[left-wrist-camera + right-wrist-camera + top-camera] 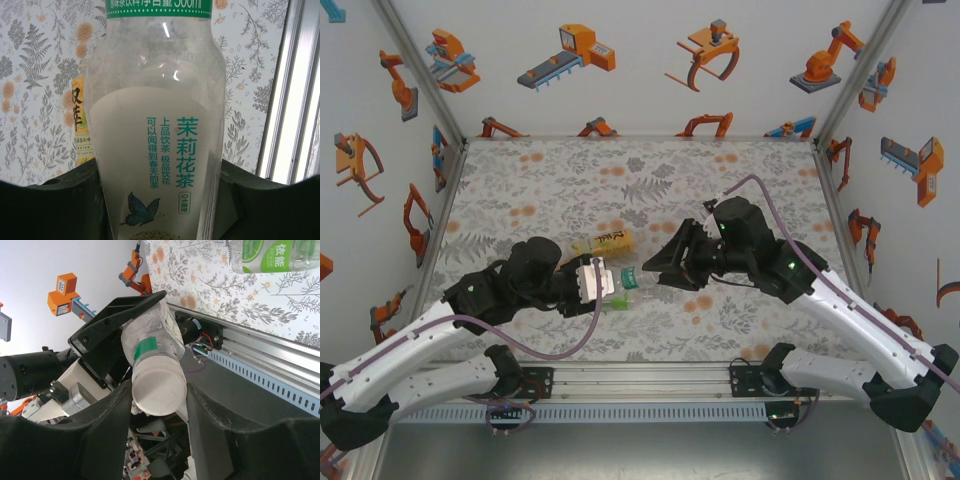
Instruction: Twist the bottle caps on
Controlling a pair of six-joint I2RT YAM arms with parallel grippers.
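One pale cap [157, 390] is seen on the clear bottle [155, 125], near the table [620, 170] front-middle. Three bottles are counted: clear, amber bottle [605, 240] behind, green-label bottle [270, 255] beside. Left gripper [588, 282] is clamped on the clear bottle, right gripper [159, 410] on the cap; far table is left bare
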